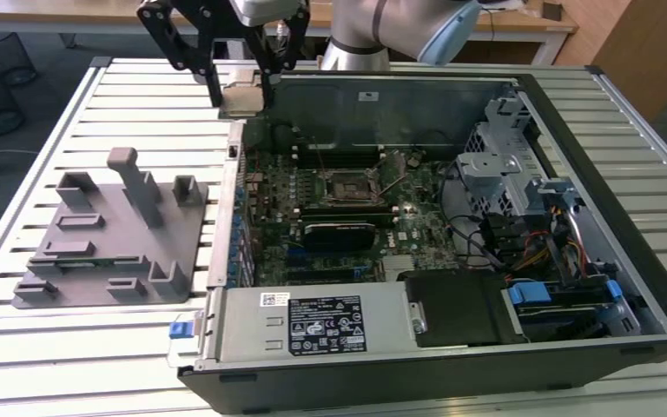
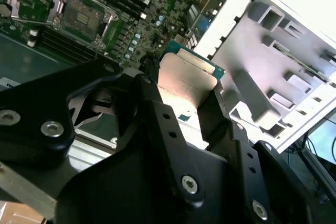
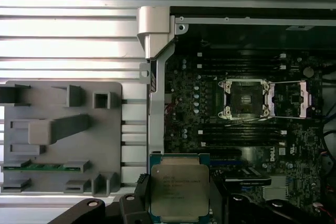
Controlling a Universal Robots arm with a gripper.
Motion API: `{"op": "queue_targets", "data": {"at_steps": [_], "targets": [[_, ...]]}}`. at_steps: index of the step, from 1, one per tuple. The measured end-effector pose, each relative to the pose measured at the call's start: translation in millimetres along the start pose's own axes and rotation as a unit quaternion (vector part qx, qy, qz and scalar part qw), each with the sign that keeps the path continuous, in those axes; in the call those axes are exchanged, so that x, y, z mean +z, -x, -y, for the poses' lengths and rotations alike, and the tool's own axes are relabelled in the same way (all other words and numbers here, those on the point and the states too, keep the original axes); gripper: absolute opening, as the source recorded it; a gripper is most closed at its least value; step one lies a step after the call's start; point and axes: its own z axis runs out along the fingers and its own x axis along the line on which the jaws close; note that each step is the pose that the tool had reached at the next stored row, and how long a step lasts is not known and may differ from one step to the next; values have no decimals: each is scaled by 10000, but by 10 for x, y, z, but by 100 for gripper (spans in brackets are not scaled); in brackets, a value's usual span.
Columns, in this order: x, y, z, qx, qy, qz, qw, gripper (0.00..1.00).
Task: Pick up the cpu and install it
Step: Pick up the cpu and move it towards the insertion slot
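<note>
While it was clamped in the pincer (image 1: 241, 90) by two opposite edges, the cpu (image 1: 242, 100) hung in the air over the wall of the computer case (image 1: 611, 217) on the exterior view's left, toward the far end. In both wrist views its silvery top plate (image 3: 179, 191) faced the cameras, with a thin green rim showing around it, and the pincer (image 2: 184, 98) was about half open around it.

By the look of it, the chip would be light, thin and rigid. The smooth metal plate would likely be slippery, and the underside contacts are probably delicate. The edges therefore seemed the right place to hold it, as it was held.

Inside the case, on the motherboard (image 1: 310, 174), the dark square socket (image 3: 245, 98) lay well apart from the chip, and its metal frame appeared swung open to one side. Outside the case, the grey holder block (image 1: 108, 234) with upright posts stood on the slatted surface (image 1: 136, 95), near the chip but not touching it.
</note>
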Motion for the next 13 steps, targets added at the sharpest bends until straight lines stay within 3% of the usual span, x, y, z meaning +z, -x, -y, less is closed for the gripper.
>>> {"op": "queue_targets", "data": {"at_steps": [13], "targets": [[3, 203, -2, 0, 0, 0, 10000, 54]]}}
